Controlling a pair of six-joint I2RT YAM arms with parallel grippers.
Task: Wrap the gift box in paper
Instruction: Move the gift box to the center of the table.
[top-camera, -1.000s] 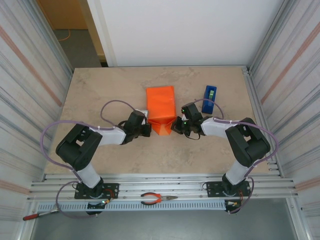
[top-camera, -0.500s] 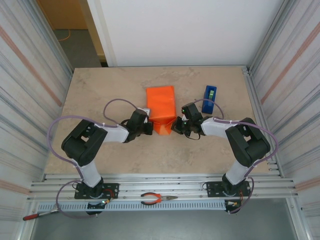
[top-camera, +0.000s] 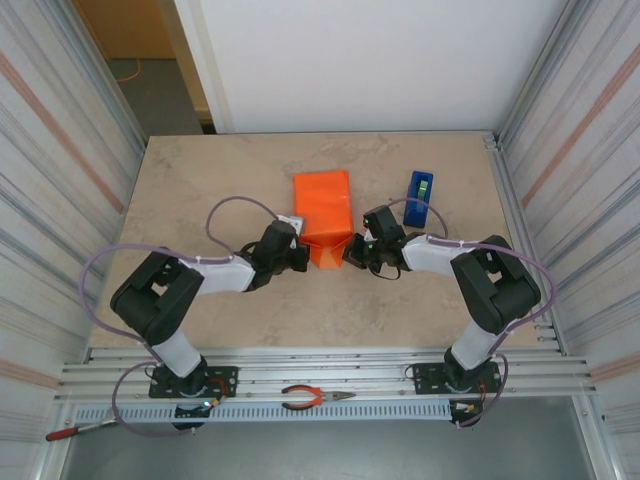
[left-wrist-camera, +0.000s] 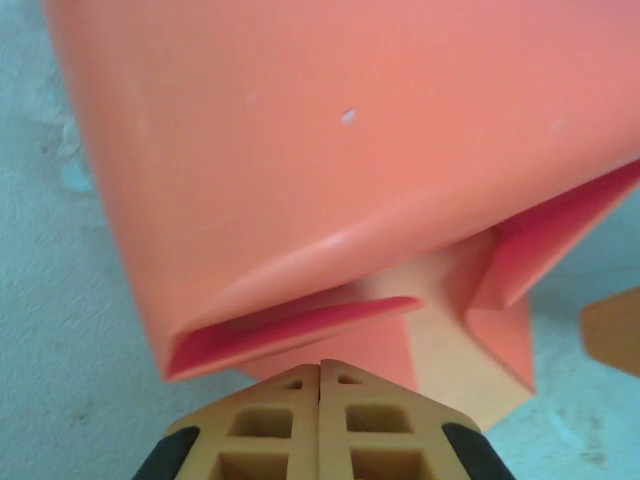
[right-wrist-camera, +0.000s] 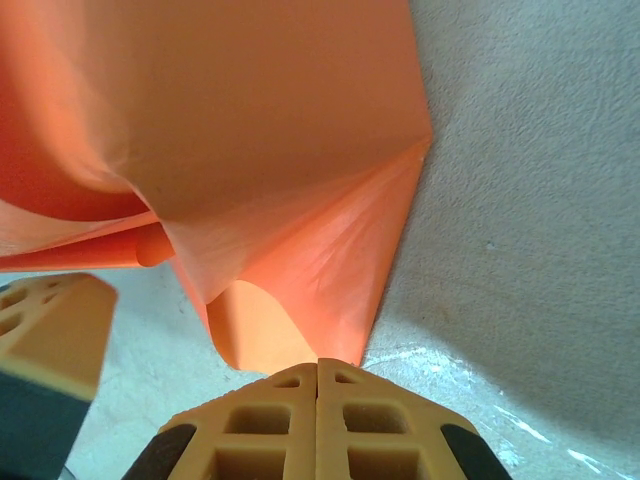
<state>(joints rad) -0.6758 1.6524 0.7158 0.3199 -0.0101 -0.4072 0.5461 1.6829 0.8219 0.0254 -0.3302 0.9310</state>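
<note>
From above, the orange paper (top-camera: 322, 205) lay folded into a long package at the middle of the beige table (top-camera: 200, 180), its near end drawn down into a pointed flap; the gift box itself was covered by the sheet and could not be made out; a blue tape dispenser (top-camera: 420, 187) stood to the right of the package, near but apart; the left gripper (top-camera: 298, 258) sat against the near left corner of the package and the right gripper (top-camera: 350, 254) against the near right corner, the flap between them; orange-handled pliers (top-camera: 316, 398) lay on the rail in front of the arm bases.

In the left wrist view, the left gripper (left-wrist-camera: 320, 366) had its jaws together, pad against pad, with no paper seen between them; the paper (left-wrist-camera: 350, 150) bulged just ahead of the tips, an open fold curling above them and a paler flap running down to the table (left-wrist-camera: 60, 330); an orange finger (left-wrist-camera: 615, 335) of the other arm showed at the right edge.

In the right wrist view, the right gripper (right-wrist-camera: 317, 362) likewise had its jaws together; the tip of the paper (right-wrist-camera: 250, 120) flap reached down to touch its fingertips; whether any paper was pinched could not be told; a finger (right-wrist-camera: 50, 320) of the left gripper showed at the left, just beside the flap.
</note>
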